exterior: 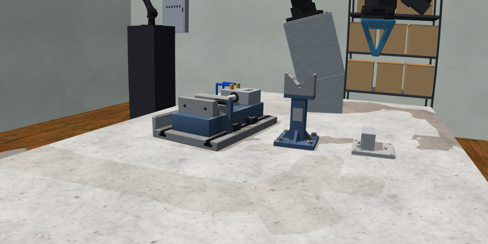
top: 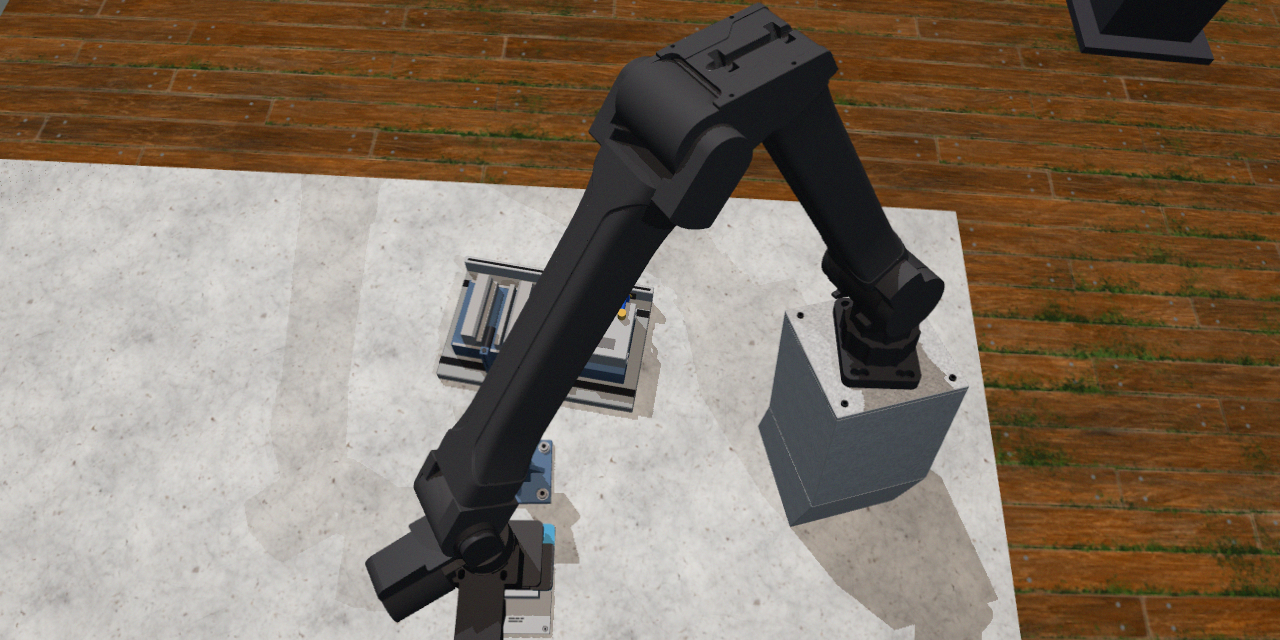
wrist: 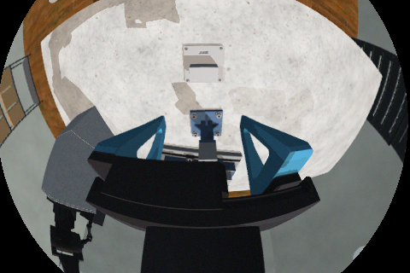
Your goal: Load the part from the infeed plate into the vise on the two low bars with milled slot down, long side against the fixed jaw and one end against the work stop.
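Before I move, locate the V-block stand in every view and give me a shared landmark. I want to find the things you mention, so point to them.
Top: V-block stand [top: 545,473] [exterior: 298,114] [wrist: 207,135] low, just left of centre, partly hidden.
Exterior: right of centre.
Wrist: near centre, slightly below.
Shared landmark: infeed plate [top: 528,624] [exterior: 390,153] [wrist: 217,55], respectively below, right of and above the stand.

One view looks steeply down on the desk [top: 179,322] [exterior: 170,188] [wrist: 273,47]; another faces across it, low; the wrist view looks down between fingers. All share the desk.

The arm [top: 572,314] bends from its pedestal [top: 895,448] at right, over the vise [top: 614,344] near center, to the bottom edge. It partly hides a blue base [top: 538,493] and a plate [top: 529,625] below. Wood floor [top: 313,36] fills the top.
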`<state>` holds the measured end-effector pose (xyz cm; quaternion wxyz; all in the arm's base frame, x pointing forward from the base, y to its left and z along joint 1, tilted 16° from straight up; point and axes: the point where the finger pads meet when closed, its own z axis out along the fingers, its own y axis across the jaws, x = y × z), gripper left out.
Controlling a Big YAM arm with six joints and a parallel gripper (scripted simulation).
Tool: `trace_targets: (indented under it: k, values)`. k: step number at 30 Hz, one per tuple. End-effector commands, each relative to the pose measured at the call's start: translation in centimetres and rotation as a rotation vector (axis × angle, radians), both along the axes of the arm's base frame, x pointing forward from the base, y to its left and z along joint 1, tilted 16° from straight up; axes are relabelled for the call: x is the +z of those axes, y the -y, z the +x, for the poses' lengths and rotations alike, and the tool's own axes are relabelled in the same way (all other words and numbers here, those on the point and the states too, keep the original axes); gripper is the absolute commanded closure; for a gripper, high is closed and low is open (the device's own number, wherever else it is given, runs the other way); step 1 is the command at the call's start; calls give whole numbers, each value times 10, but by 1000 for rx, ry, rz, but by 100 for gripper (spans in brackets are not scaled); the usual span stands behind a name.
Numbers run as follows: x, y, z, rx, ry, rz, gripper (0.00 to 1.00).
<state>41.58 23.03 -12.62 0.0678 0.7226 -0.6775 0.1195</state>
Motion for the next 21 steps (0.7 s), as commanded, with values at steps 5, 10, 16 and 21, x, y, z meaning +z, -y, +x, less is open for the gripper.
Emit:
trace_targets:
  k: [5, 10, 16, 21]
  values:
    - [-13, 6, 6, 2, 3, 1, 19]
    - [-21, 7, 9, 2, 7, 3, 19]
    - [-33, 7, 9, 9, 8, 3, 19]
    - [-41, 11, 13, 2, 11, 5, 19]
